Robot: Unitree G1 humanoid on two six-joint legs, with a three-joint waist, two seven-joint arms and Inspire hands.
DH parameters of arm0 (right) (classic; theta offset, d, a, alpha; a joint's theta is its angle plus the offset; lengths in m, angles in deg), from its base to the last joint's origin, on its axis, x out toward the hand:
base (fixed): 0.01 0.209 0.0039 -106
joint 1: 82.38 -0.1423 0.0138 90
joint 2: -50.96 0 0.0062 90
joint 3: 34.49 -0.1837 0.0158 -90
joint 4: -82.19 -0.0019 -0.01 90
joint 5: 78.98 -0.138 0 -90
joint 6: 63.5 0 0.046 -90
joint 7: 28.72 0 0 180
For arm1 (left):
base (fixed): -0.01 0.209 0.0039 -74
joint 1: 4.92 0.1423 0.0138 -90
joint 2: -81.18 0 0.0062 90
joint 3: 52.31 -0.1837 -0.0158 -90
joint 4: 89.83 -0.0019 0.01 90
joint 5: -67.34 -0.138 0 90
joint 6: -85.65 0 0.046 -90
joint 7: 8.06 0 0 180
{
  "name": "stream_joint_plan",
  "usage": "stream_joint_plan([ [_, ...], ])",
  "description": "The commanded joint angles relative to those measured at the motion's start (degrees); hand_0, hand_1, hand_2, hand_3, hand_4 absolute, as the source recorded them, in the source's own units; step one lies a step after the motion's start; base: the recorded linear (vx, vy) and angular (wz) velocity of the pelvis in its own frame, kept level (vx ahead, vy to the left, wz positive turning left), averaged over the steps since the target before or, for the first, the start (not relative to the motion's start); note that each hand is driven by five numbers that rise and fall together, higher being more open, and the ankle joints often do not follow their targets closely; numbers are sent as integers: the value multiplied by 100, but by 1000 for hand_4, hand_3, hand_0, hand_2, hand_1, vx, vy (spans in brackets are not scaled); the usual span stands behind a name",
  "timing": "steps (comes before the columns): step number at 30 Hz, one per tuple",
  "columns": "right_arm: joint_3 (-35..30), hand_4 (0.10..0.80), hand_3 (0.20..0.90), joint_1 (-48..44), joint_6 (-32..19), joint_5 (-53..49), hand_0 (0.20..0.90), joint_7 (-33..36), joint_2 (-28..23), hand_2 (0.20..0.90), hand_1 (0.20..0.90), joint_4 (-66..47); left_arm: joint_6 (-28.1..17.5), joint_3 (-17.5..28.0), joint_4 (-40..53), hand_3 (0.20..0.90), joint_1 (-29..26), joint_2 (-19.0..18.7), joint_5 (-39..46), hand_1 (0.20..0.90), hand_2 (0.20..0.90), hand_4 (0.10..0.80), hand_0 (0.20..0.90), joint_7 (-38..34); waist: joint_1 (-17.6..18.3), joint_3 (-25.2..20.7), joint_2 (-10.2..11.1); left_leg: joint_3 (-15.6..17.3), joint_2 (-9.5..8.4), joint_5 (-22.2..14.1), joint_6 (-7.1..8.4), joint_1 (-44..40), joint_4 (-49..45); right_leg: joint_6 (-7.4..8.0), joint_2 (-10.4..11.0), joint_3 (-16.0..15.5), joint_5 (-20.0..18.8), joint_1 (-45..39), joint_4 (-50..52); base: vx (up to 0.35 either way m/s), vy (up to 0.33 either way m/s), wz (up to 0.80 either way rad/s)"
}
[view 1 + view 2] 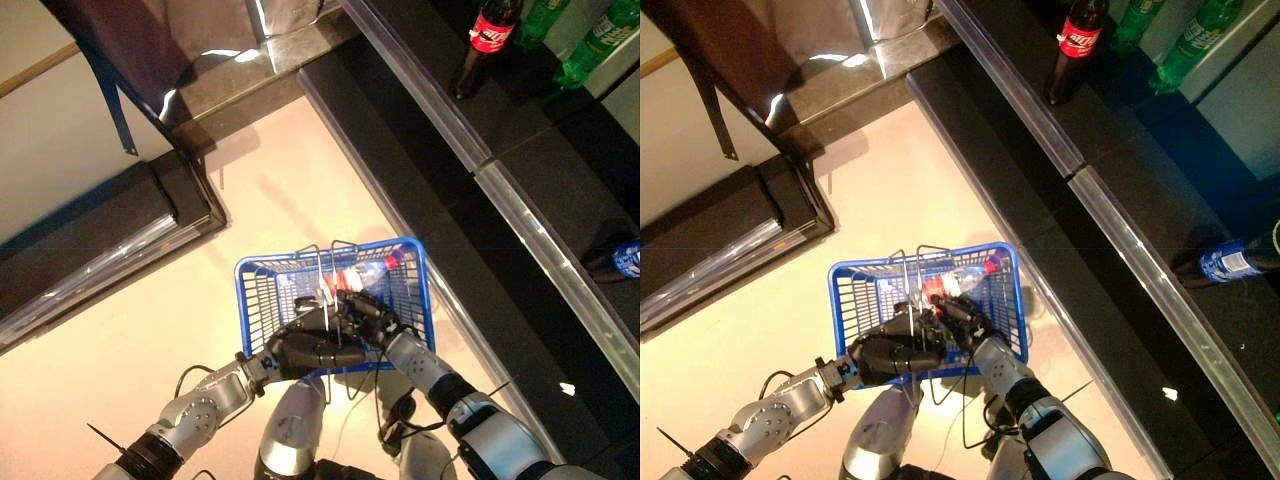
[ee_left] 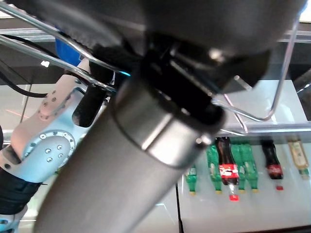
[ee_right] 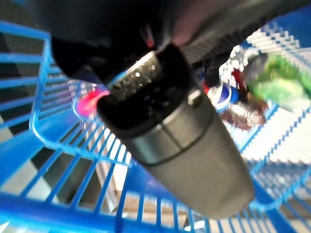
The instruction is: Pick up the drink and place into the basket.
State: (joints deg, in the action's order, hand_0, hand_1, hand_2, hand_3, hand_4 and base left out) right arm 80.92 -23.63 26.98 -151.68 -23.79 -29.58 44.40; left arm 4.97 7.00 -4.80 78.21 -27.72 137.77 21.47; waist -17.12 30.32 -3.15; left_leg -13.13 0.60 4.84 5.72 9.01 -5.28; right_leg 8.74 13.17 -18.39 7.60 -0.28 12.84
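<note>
The blue wire basket (image 1: pixel 415 290) stands on the pale floor just in front of me. A clear drink bottle (image 1: pixel 362 276) with a red label and a red cap (image 3: pixel 92 99) lies inside it, cap toward the far right corner. My right hand (image 1: pixel 368 316) reaches into the basket and rests at the bottle's near end, its thumb (image 3: pixel 165 126) standing free with nothing in it. At the basket's near rim my left hand (image 1: pixel 308 350) is curled round the metal wire handle (image 2: pixel 272 104).
A dark shelf unit runs along the right, with a cola bottle (image 1: pixel 490 30), green bottles (image 1: pixel 590 45) and a blue-labelled bottle (image 1: pixel 625 260). A low dark counter (image 1: pixel 90 250) lies at the left. More bottles (image 3: pixel 228 97) lie inside the basket.
</note>
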Motion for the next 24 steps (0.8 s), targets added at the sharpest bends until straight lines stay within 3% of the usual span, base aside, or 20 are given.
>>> stream_joint_plan([
  [1, -110, 800, 900, -443, -282, -224, 900, -503, 227, 900, 900, -491, -520, -138, 2402, 200, -419, 779, 539, 300, 300, 100, 300, 1466, 0, -648, -304, -110, -107, 115, -405, 24, 81, -390, 54, 123, -475, 427, 501, 0, 0, 0],
  [9, -87, 800, 900, 323, -388, 17, 900, -832, -140, 900, 900, -1251, -739, 37, 2265, 200, -58, 782, 343, 300, 300, 100, 300, 1652, 192, -647, -218, 100, -24, 117, -427, 9, 162, -360, 25, 211, -524, 513, 444, -12, 2, -2],
  [16, 90, 800, 900, 1640, -699, 620, 900, -1154, -456, 900, 900, -2965, -1234, 249, 2311, 200, 403, 876, 92, 300, 300, 100, 300, 1649, 510, -675, -61, 336, 143, 124, -410, -60, 271, -367, -94, 378, -545, 584, 367, -32, -7, -10],
  [21, 136, 800, 900, 2428, -573, 859, 900, -1877, -742, 900, 900, -3789, -1611, 408, 2240, 200, 662, 885, -151, 300, 300, 100, 300, 1345, 683, -787, 68, 477, 233, 107, -394, -141, 325, -341, -153, 482, -544, 544, 289, -5, -34, -20],
  [24, 2, 800, 900, 2818, -601, 1062, 900, -1886, -986, 900, 900, -4266, -1767, 562, 2126, 200, 862, 850, -387, 300, 300, 100, 300, 1151, 820, -920, 160, 585, 302, 115, -370, -219, 380, -321, -192, 567, -561, 489, 204, 32, -41, -16],
])
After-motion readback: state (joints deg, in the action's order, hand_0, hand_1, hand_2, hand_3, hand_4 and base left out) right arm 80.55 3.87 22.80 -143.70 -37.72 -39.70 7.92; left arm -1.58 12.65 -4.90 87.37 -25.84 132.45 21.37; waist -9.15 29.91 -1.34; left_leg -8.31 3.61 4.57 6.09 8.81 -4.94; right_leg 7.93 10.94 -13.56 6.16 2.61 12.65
